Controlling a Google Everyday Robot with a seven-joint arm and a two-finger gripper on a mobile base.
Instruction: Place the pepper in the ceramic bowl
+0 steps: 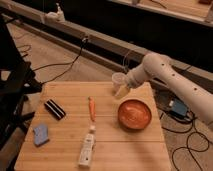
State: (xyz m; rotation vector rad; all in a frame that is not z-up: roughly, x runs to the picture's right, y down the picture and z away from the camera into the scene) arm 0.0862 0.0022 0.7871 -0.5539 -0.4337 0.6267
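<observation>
Gripper [120,91] at the end of the white arm [170,82] is pictured well above the far right part of the wooden table [65,160], just beside a small translucent cup [118,80] and past the far left rim of the ceramic bowl [134,115]. Whether it is parted or closed cannot be told, and nothing is seen to be carried. The pepper [91,108] lies flat near the middle of the table, left of the bowl and apart from it, with its length running from far to near. The bowl is seen empty. A white tube [87,148] lies just near of the pepper, a black striped block [55,109] to the left and a blue pad [40,134] at the near left.

The pickup is judged not yet begun. To be done well, the gripper should be brought left and nearer, clear of the cup, and lowered across the pepper's narrow width around mid-length. The tube close by should not be caught. Being thin and flat on the wood, the pepper is likely to call for a very low grasp.
</observation>
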